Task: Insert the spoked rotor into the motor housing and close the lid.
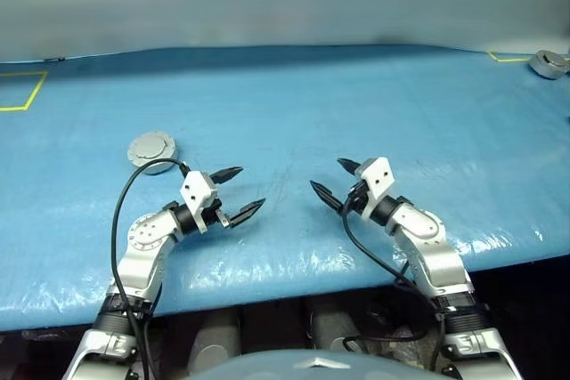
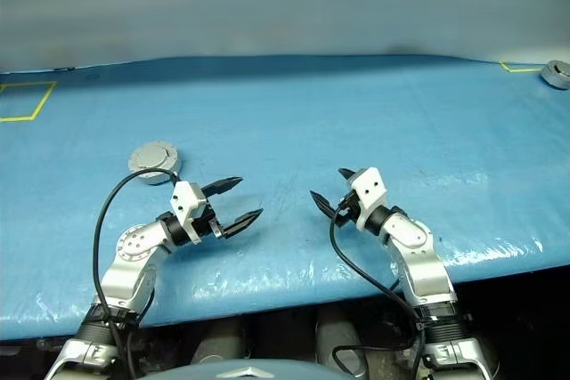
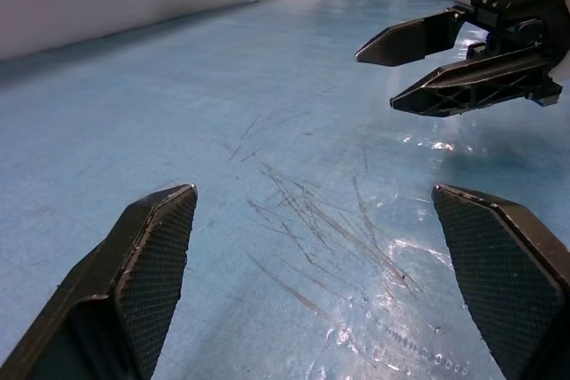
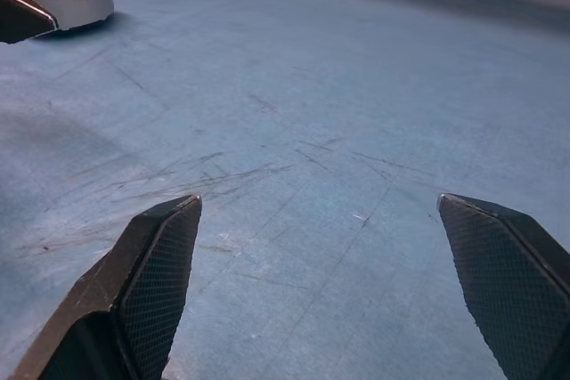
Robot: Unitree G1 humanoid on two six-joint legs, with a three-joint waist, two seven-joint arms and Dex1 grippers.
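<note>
Tools both gape empty, my left tool [image 1: 239, 191] and right tool [image 1: 335, 179] facing each other low centre; the closed motor housing [image 1: 152, 149] sits left of centre on the blue desk [image 1: 294, 104].

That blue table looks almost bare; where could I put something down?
Nearly anywhere. The blue table is free between the left claw and right claw, and across its whole middle and far side. Occupied spots: a round silver-grey disc beyond the left claw, and another grey part at the far right corner.
</note>
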